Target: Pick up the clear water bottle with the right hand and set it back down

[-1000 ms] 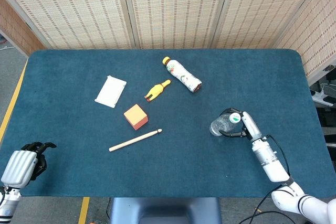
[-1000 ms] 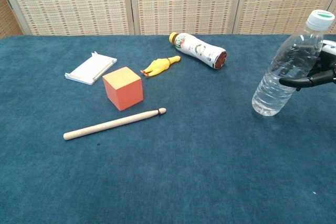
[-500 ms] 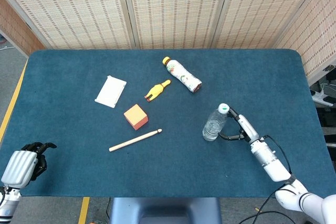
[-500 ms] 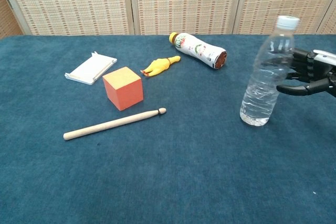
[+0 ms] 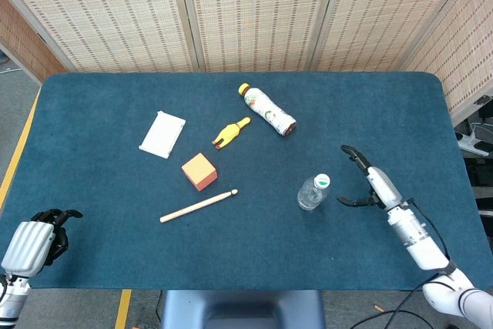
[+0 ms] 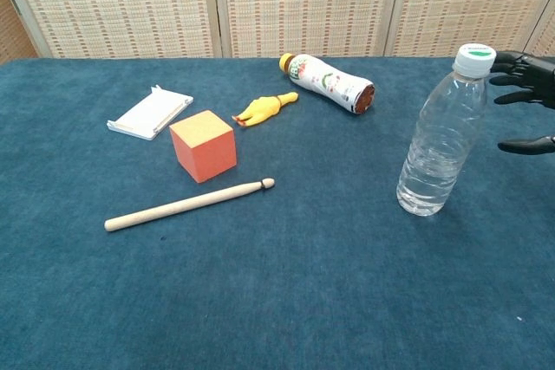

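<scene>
On the dark blue table point(image 5: 115, 105) six loose things are lying or standing, one of each: a clear water bottle point(image 6: 439, 133) point(image 5: 312, 192) standing upright toward the right side, a labelled drink bottle point(image 5: 266, 109) point(image 6: 328, 81) lying on its side near the far edge, a yellow rubber chicken point(image 5: 230, 132) point(image 6: 263, 109) just left of it, a white pad point(image 5: 162, 134) point(image 6: 150, 112), an orange cube point(image 5: 199, 171) point(image 6: 203, 146) and a wooden stick point(image 5: 198, 206) point(image 6: 188, 204) lying in front of the cube. The right hand point(image 5: 368, 182) point(image 6: 526, 101) is hovering just right of the clear water bottle with its fingers spread wide, touching nothing and grasping nothing; a clear gap is showing between it and the bottle. The left hand point(image 5: 37, 238) is hovering over the near left corner of the table with its fingers curled in around nothing. Behind the table, woven cane screen panels point(image 5: 254, 13) are closing off the room, and a yellow floor line point(image 5: 17, 159) is running along the left side.
</scene>
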Available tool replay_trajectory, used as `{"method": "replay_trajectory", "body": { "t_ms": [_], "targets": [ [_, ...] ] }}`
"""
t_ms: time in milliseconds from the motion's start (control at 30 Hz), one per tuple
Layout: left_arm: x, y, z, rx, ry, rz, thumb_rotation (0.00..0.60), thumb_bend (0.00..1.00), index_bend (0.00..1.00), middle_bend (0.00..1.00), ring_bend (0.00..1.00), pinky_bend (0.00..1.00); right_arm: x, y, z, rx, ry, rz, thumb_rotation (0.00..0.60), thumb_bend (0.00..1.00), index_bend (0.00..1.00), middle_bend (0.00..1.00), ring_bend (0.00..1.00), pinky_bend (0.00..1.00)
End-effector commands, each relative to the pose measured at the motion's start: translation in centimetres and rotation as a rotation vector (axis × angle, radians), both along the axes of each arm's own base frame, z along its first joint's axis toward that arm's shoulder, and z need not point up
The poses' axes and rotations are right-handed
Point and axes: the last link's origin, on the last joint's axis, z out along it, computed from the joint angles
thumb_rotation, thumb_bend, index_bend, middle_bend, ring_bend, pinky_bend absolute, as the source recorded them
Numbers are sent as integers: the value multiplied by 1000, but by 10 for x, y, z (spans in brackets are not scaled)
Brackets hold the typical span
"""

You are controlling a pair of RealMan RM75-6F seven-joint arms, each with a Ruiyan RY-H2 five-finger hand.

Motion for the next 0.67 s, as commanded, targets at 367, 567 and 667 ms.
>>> {"method": "replay_trajectory", "body": {
  "t_ms": [367, 567, 667],
  "targets": [
    [-1, 0, -1, -1, 16, 11, 600, 456, 357, 452, 343, 419, -11, 83, 53, -308, 788, -174, 600, 95, 0, 0, 0, 109],
    [1, 2, -1, 4, 15, 4, 600, 456, 357, 451, 343, 419, -2, 93, 52, -353, 788, -168, 600, 95, 0, 0, 0, 109],
    [2, 2, -2, 4, 11, -3, 600, 456, 357, 452, 343, 419, -1, 98, 53, -367, 769, -163, 600, 96, 0, 0, 0, 109]
  ]
}}
